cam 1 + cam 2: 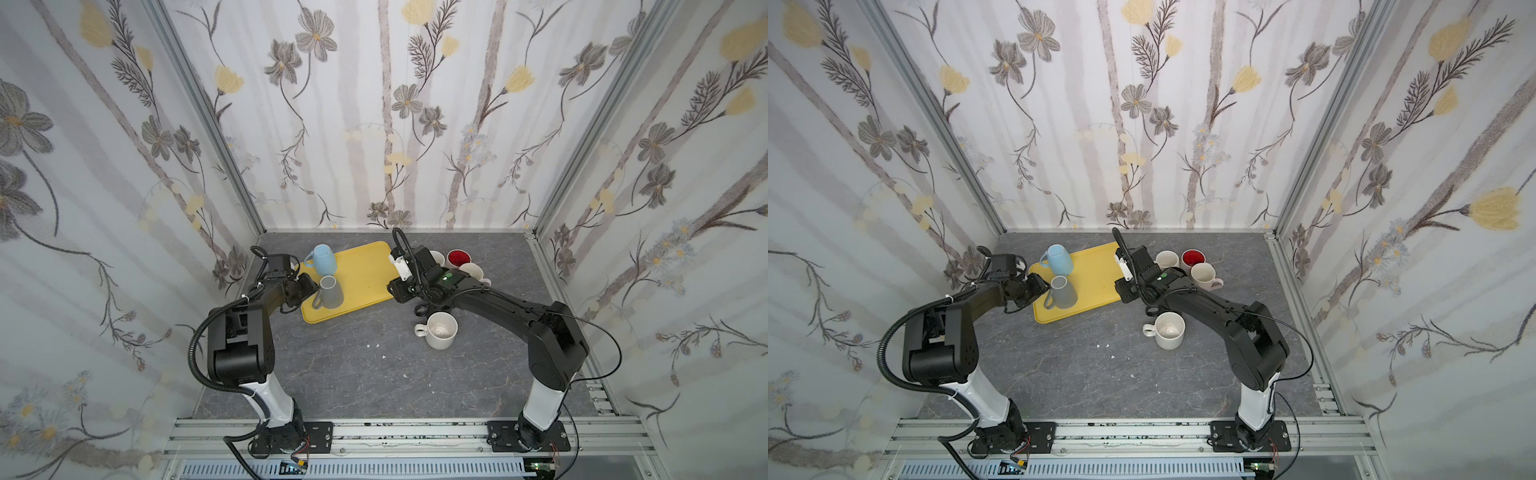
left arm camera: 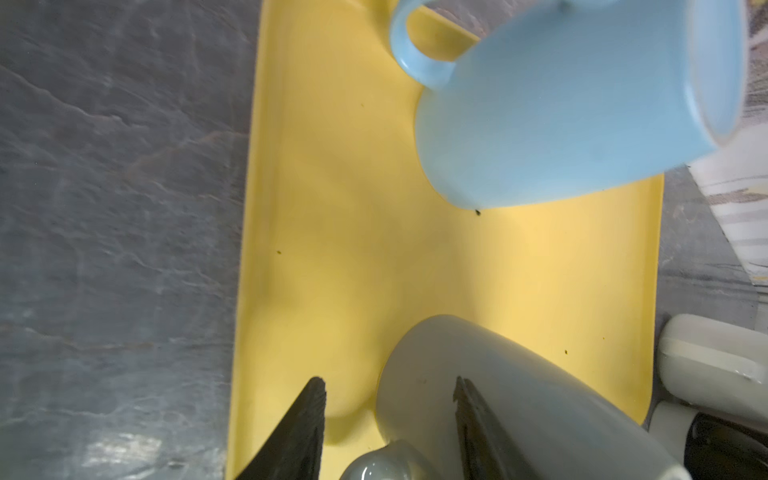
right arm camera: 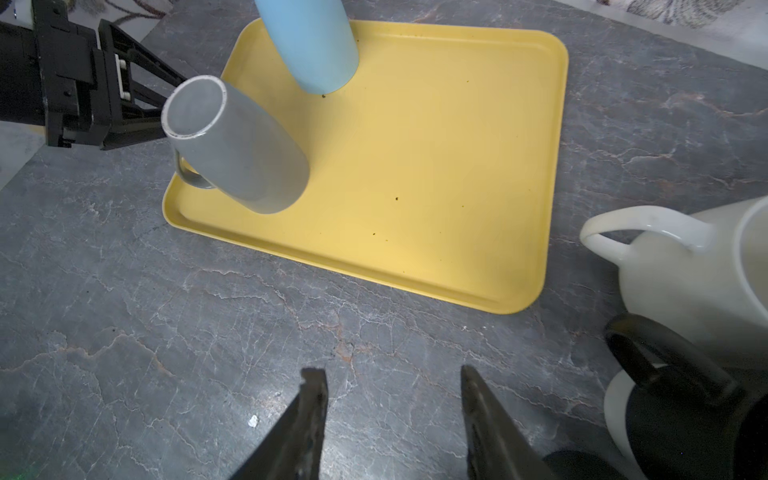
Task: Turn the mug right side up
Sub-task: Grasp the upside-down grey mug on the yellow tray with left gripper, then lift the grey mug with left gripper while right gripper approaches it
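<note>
A grey mug (image 1: 330, 293) (image 1: 1064, 293) (image 3: 241, 149) stands upside down on the near left part of the yellow tray (image 1: 365, 278) (image 3: 436, 166). Its handle points to the left. My left gripper (image 2: 388, 384) is open right beside it, low over the tray's left edge. The mug's handle and part of the grey mug's wall (image 2: 415, 374) lie between the fingers with gaps on both sides. A light blue mug (image 1: 324, 258) (image 2: 561, 116) also stands upside down at the tray's far left corner. My right gripper (image 3: 390, 374) is open over bare table by the tray's right side.
An upright white mug (image 1: 441, 330) (image 3: 685, 266) stands in front of the right arm. A black-handled mug (image 3: 685, 415) sits under that arm. A red-lined mug (image 1: 458, 257) and two cream mugs (image 1: 471, 272) (image 1: 1168, 259) cluster at the back right. Walls enclose three sides.
</note>
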Robot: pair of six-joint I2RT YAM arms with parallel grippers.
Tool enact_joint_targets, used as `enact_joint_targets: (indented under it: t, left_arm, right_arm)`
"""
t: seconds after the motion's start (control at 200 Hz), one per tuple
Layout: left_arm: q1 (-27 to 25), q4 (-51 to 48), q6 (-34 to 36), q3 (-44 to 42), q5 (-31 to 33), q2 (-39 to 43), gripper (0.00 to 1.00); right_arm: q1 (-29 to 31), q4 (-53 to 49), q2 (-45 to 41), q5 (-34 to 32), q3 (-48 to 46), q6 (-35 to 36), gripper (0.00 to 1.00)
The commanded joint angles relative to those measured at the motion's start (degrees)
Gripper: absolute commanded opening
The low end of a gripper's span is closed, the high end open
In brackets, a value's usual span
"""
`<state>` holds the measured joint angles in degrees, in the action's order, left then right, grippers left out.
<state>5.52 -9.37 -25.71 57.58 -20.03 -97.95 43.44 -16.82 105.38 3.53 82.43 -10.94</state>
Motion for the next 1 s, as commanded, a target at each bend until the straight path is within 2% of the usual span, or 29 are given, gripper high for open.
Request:
enact_joint_targets:
  t: [0.0, 0.105, 0.23, 0.42, 0.689, 0.834, 0.994]
  left_arm:
    - [-2.2, 5.0, -4.1, -2.9, -0.6, 2.7, 0.50]
    - [-4.9, 5.9, -4.9, -5.0, 0.3, 5.0, 0.51]
    - [-7.6, 3.4, -2.5, -4.9, 2.6, 7.2, 0.52]
    - [-11.2, -2.4, 8.2, -4.0, 11.4, 12.5, 0.56]
    - [-13.1, -2.2, 24.9, -7.9, 4.5, 17.1, 0.56]
    - [-14.4, -5.2, 28.9, -5.1, 5.2, 15.0, 0.54]
    - [-16.9, -11.1, 32.4, 1.8, 8.2, 7.5, 0.52]
  right_arm:
    - [1.4, 1.8, 1.8, 1.7, 1.6, -0.9, 0.51]
    - [3.1, 2.5, 4.4, 3.1, 2.7, -1.3, 0.51]
    - [4.4, 3.4, 7.3, 5.8, 3.7, -2.7, 0.51]
    - [5.0, 3.6, 8.7, 5.9, 4.0, -3.1, 0.51]
    - [4.9, 3.8, 8.5, 4.5, 3.3, -3.1, 0.51]
    - [4.9, 4.0, 8.7, 4.4, 3.2, -3.2, 0.51]
    - [4.7, 3.9, 8.7, 4.1, 3.0, -3.2, 0.51]
